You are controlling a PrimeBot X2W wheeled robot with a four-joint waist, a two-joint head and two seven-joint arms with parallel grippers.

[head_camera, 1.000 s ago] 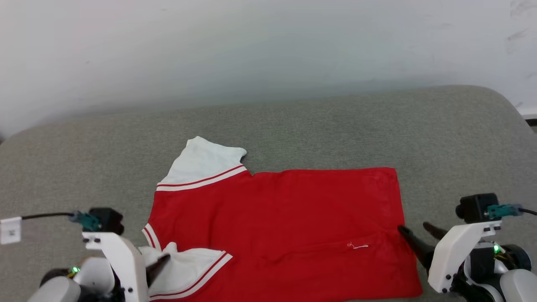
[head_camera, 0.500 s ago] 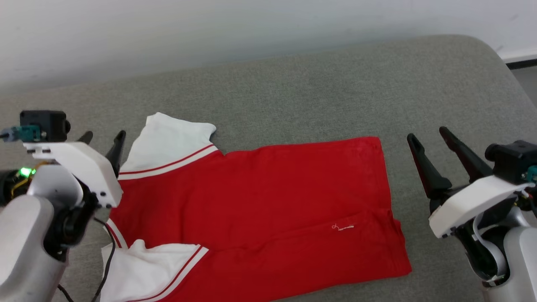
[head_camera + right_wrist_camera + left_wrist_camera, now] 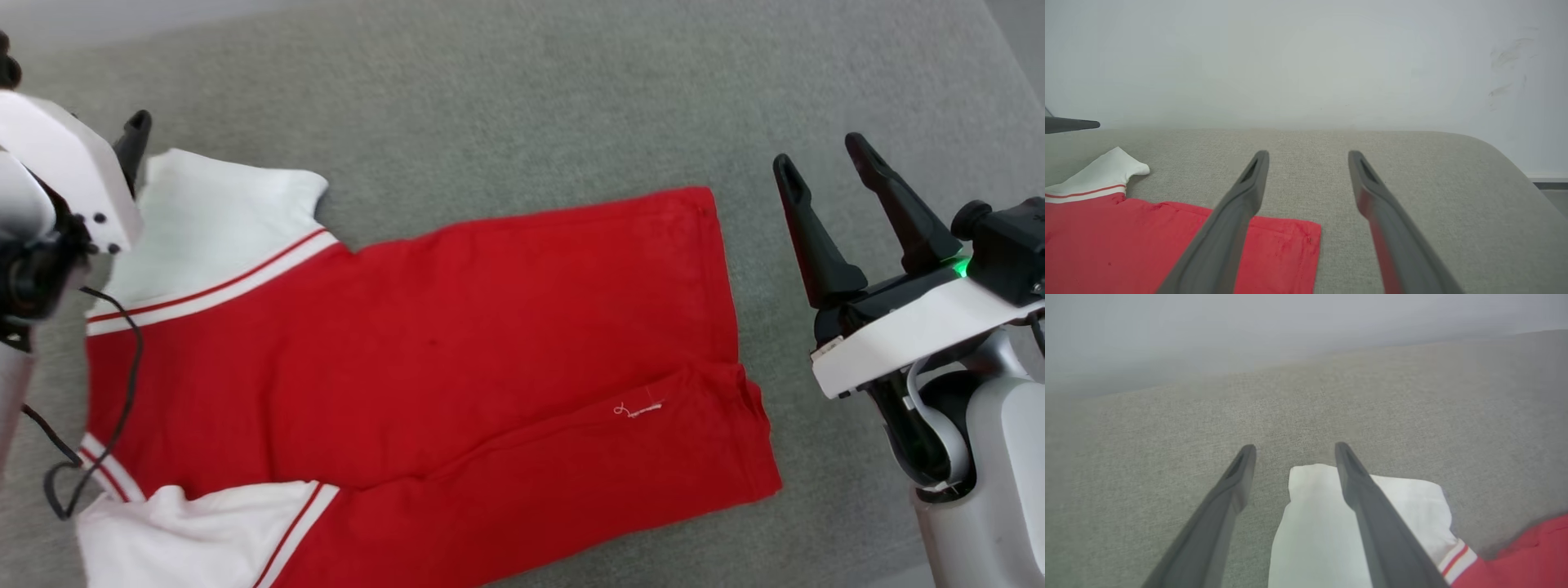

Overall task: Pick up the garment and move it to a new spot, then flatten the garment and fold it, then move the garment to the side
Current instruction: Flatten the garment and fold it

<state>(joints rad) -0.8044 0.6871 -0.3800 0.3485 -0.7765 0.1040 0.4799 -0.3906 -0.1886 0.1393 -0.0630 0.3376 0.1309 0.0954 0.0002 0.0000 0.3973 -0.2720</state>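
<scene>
Garment (image 3: 424, 351) flat on surface (image 3: 531, 98), not gripped. Left claw (image 3: 1292, 451) wide open, empty, above its far sleeve (image 3: 220, 220); right claw (image 3: 819, 153) likewise beside its hem (image 3: 722, 278), probably staging a fold.

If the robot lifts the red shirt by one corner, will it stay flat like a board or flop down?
Probably flop: the shirt lies thin and creased, with a soft ridge near its hem. It likely weighs little, being thin cloth. It may drag rather than slide, since the grey cushion under it looks rough-woven.
</scene>
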